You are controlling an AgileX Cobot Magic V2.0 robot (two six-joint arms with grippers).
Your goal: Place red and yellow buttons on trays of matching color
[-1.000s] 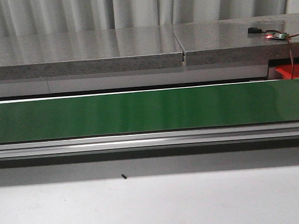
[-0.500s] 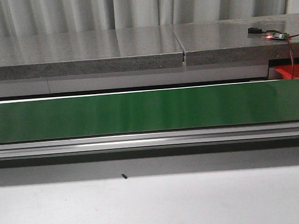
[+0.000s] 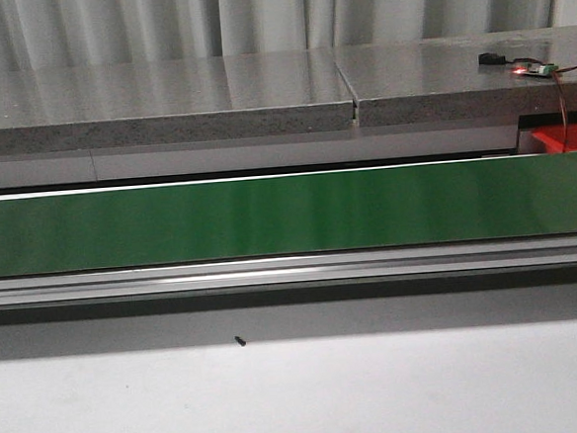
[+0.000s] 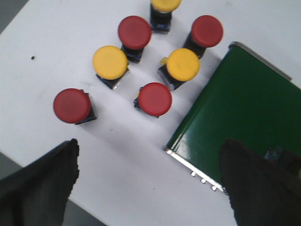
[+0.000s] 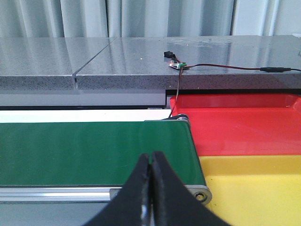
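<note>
Green belt [image 4: 240, 113] edges the buttons [image 4: 153, 99]; wired board [image 5: 177, 64] behind trays [image 5: 244, 123].

A long green conveyor belt [image 3: 288, 214] runs across the front view, edged below by a silver aluminium rail [image 3: 292, 270]. In front of it lies the white surface [image 3: 301, 399], with a small black speck [image 3: 240, 342] on it near the rail. Behind the belt sits a grey speckled stone counter [image 3: 162, 101], split by a seam. On its right part rests a small circuit board [image 3: 534, 68] with a red light, a thin wire [image 3: 562, 108] trailing down. Pale curtains [image 3: 255, 16] hang behind.
</note>
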